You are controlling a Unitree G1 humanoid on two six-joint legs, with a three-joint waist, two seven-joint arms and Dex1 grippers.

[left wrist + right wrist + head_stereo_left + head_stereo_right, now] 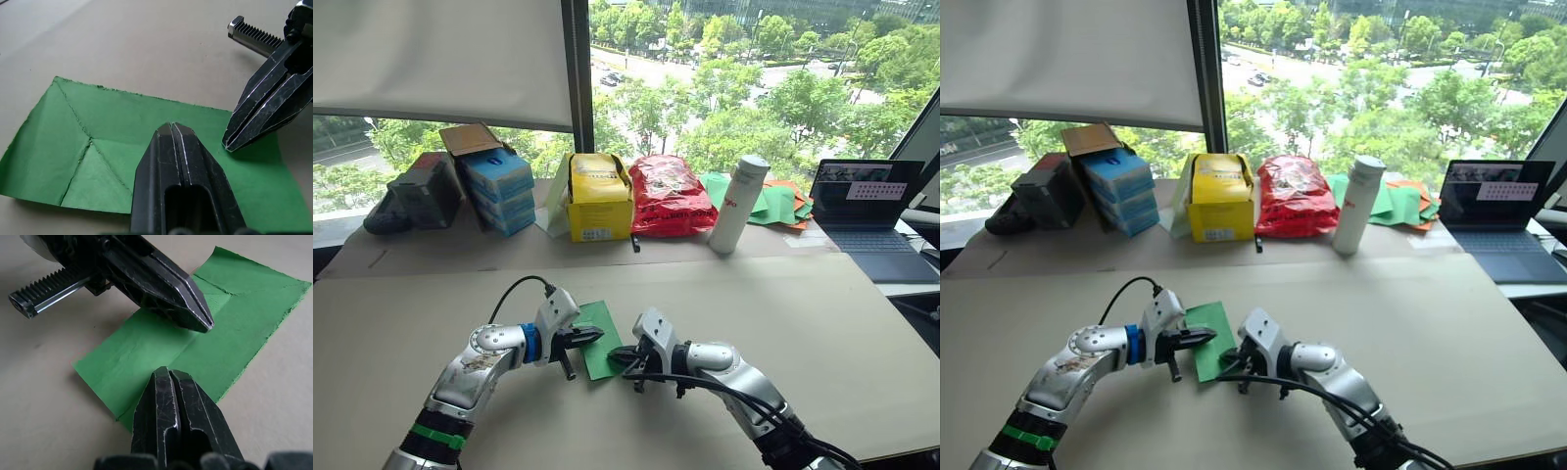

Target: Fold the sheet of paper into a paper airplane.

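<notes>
- Our left gripper (590,338) has its fingers pressed together, gripping nothing, tips over the sheet of paper (598,339).
- Our right gripper (619,356), likewise closed and empty, meets that sheet's opposite edge.
- No writing on it is readable.

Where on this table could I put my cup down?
Bare tabletop lies between the right claw and the laptop, and left of the left claw. The back row, from blue boxes to white bottle, is crowded.
</notes>
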